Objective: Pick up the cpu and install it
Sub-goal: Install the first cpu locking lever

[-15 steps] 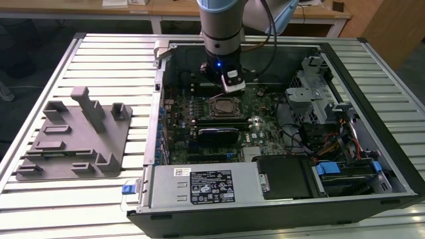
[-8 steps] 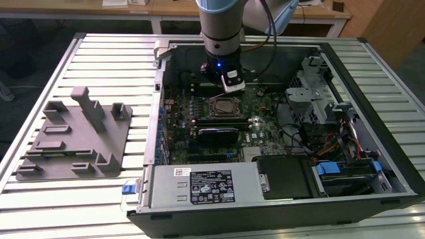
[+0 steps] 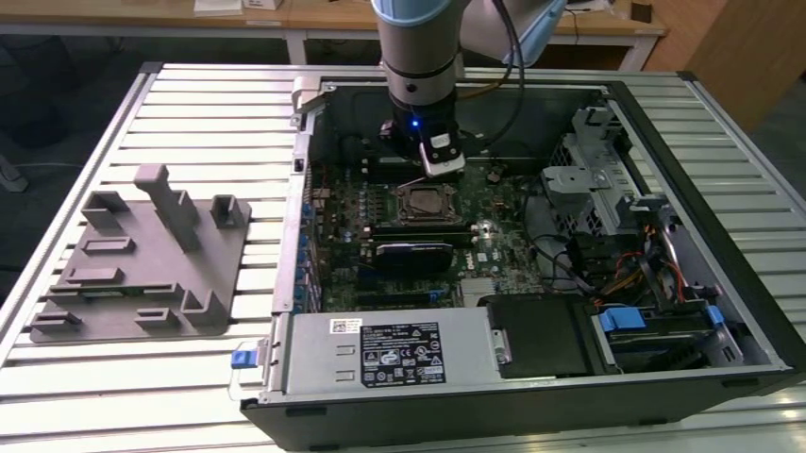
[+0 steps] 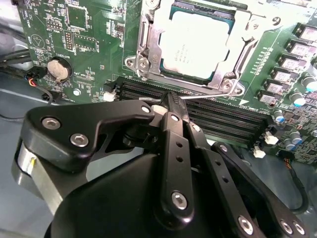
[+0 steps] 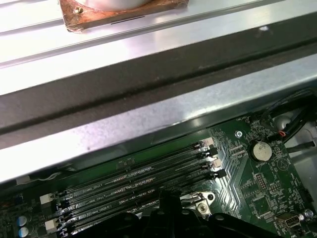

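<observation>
End effector (image 4: 170, 101) closed, empty, near socketed cpu (image 4: 198, 44)

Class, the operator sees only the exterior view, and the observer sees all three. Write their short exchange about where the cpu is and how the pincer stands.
Operator: In the exterior view the pincer hangs over the motherboard. Where is the cpu?
Observer: In the second wrist view the cpu lies flat in its socket, with the metal frame around it.
Operator: And the pincer's fingers?
Observer: The fingers meet at their tips, right at a thin metal lever beside the memory slots. I cannot tell whether they grip it.
</observation>
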### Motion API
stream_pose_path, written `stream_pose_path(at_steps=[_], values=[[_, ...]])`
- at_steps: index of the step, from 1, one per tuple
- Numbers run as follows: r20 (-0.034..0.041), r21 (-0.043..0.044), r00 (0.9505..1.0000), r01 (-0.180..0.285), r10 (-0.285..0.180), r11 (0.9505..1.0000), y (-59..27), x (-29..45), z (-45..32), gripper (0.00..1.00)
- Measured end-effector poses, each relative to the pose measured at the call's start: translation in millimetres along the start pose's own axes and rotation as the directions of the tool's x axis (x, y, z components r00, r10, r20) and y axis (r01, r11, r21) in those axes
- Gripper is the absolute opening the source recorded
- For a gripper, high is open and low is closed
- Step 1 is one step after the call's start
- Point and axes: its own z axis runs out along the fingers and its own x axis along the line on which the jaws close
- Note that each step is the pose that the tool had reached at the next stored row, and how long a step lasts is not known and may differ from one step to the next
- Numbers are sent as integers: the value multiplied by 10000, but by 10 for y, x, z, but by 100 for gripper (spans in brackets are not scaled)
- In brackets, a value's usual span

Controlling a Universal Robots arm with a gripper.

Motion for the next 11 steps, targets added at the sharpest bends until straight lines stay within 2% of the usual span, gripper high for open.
stream_pose_path(at_steps=[3, 11], values=[[16, 6, 10000, -26, 26, 10000, -2, 1, 10, 11], [131, 11, 9995, -281, 281, 9996, -13, 5, 56, 11]])
